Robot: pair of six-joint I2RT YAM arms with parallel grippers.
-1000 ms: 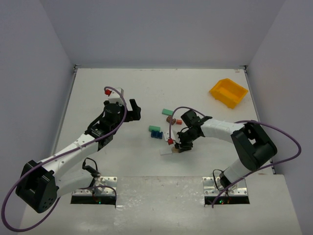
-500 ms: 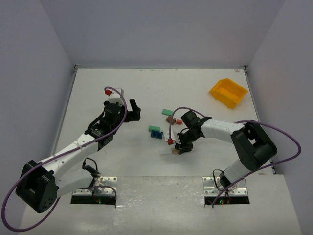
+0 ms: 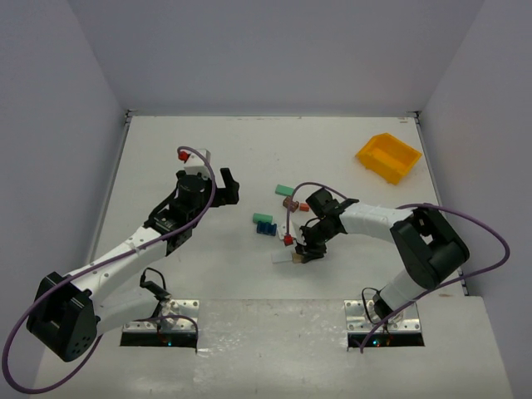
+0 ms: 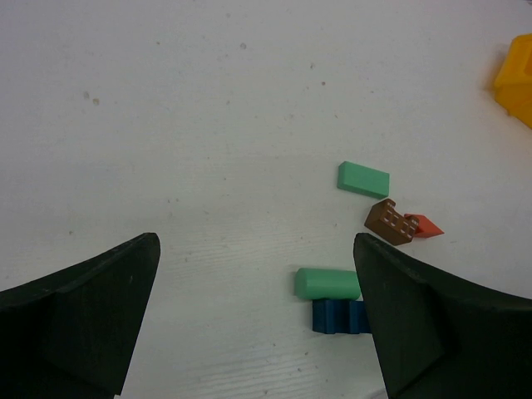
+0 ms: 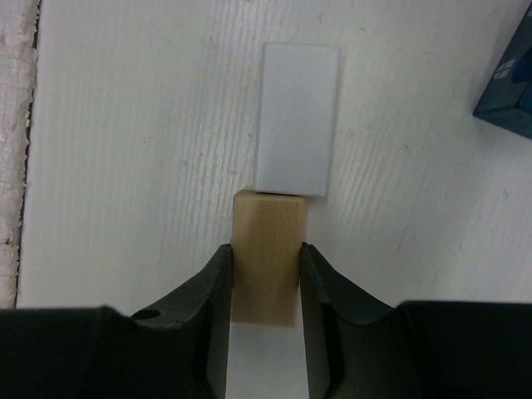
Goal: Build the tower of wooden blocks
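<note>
Near the front middle of the table (image 3: pixel 249 150), the right arm (image 3: pixel 366 218) had edged a little to its left over the past second, its jaws closed narrowly on a tan block (image 5: pixel 266 224), the grip unchanged throughout. That small shift brought the block to the near end of the pale plank (image 5: pixel 298 116), which lay flat on the table. From the wrist view the block's far edge met the plank's end, but whether it rested there or hung just above could not be told.

The left arm (image 3: pixel 141 241) had barely moved, its jaws spread wide and holding nothing, poised above bare table left of the loose pieces. Those pieces sat scattered between the two arms: a rounded green block (image 4: pixel 327 283) touching a blue block (image 4: pixel 339 317), a flat green block (image 4: pixel 363 179) farther back, and a brown piece (image 4: pixel 391 221) touching a red wedge (image 4: pixel 424 225). A yellow bin (image 3: pixel 388 156) stood well apart at the far right.

The slow creep suggested a careful line-up rather than a carry, probably to set the tan block with the plank. No stacked piece was visible yet, so the tower appeared barely begun.
</note>
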